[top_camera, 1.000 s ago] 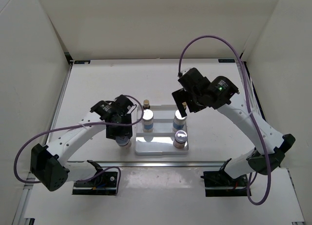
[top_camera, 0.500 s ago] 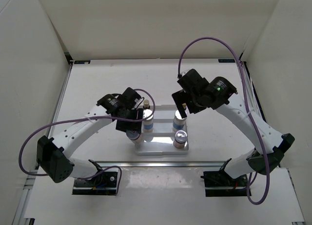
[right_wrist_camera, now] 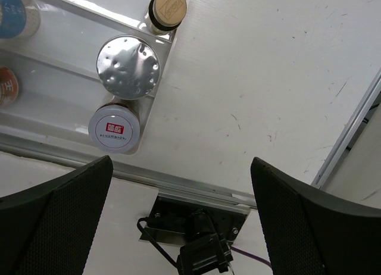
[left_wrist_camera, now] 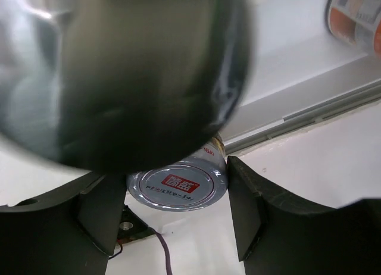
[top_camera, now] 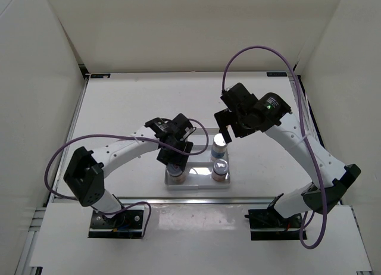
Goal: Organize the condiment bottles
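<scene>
Status of the sorting job, for your attention: the table [top_camera: 119, 108] carries no loose bottle that I can see; all work is concentrated on the white stepped rack [top_camera: 196, 178] at its near middle.

The right column of the rack reads as complete: slim amber bottle [right_wrist_camera: 166, 9] at the back, silver-lidded blue-white bottle [right_wrist_camera: 128, 66] on the middle step, short red-label bottle [right_wrist_camera: 114, 127] at the front; all three stand upright and close together.

Your left gripper [top_camera: 176, 161] reaches over the left front of the rack; its fingers [left_wrist_camera: 250, 203] clasp a second short red-label bottle [left_wrist_camera: 177, 187] by the sides, the lid filling the gap between them; whether its base already rests on the front step I cannot tell.

Your right gripper [right_wrist_camera: 178, 166] hangs above the table just right of the rack, fingers spread wide and carrying nothing.

The left column is mostly hidden under the left arm; a blue-labelled bottle [right_wrist_camera: 15, 13] shows at the edge of the right wrist view; the second amber bottle I cannot find.

Judgement: the task is near its end; remaining are seating and releasing the held bottle, then confirming the left column.
</scene>
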`<state>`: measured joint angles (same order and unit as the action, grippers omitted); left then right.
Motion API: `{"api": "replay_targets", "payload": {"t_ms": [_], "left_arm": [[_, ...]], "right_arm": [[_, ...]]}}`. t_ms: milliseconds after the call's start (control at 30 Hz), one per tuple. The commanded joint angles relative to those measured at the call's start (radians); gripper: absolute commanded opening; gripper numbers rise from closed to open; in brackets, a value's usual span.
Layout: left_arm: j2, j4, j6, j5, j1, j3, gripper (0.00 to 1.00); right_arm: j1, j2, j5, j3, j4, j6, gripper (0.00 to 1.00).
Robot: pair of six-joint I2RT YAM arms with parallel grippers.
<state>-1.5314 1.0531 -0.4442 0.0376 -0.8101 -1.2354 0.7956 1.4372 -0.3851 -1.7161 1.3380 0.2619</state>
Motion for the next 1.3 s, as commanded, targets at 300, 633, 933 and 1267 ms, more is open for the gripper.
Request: {"api": "replay_targets", "payload": {"t_ms": [300,633,933,1267], "left_arm": [[-0.015,-0.030,0.035,-0.007,-0.067,-0.042,0.55],[0.027,-0.010,0.025,-0.110,-0.067,-0.147,1.00],[0.071,0.036,0.085,-0.340,-0.067,-0.553,1.00],[0.319,-0.168,0.222,-0.703,0.109,-0.330,1.00]], "right_arm": [[-0.018,-0.040,0.003,0.019,0.007,-0.024,1.00],[-0.038,-0.040,-0.067,0.019,0.007,0.056,1.00],[-0.131,-0.027,-0.104,-0.010,0.038,0.155,1.00],[-0.164,-0.066,-0.081,0.035,-0.031,0.163,1.00]]}}
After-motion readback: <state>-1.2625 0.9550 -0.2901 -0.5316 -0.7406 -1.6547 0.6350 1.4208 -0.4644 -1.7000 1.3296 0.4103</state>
